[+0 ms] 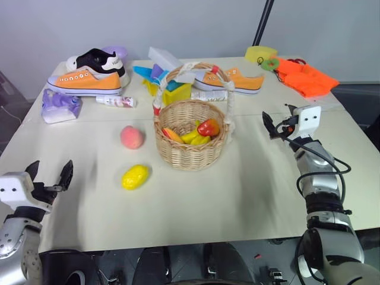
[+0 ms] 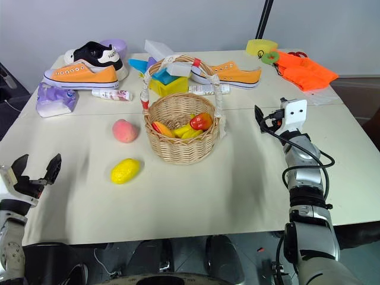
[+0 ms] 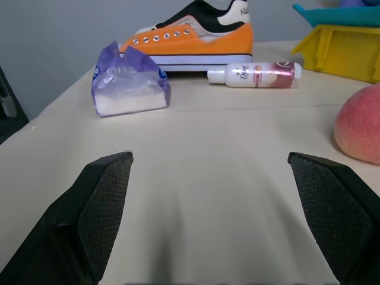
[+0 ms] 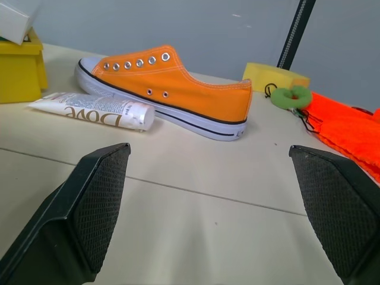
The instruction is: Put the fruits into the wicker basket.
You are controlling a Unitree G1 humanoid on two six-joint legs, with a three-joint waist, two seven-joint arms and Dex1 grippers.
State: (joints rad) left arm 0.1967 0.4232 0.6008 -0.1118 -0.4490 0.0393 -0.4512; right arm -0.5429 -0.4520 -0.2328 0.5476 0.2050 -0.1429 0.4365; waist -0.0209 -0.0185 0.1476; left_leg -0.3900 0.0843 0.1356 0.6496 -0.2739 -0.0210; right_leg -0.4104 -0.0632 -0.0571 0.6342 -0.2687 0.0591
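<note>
Yellow lemon (image 1: 135, 177), pinkish-orange peach (image 1: 132, 137)

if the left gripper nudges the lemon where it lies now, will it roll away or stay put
The lemon is oval, smooth and lying on its side on the bare table, so it would probably roll or wobble sideways. Its glossy, toy-like skin looks slippery and likely light, so a nudge could send it skidding.

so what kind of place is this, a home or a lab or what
Probably a lab or test room, not a home: one pale table against a bare grey wall, spread with unrelated props such as orange sneakers, a wicker basket of toy food, and a black stand pole behind.
</note>
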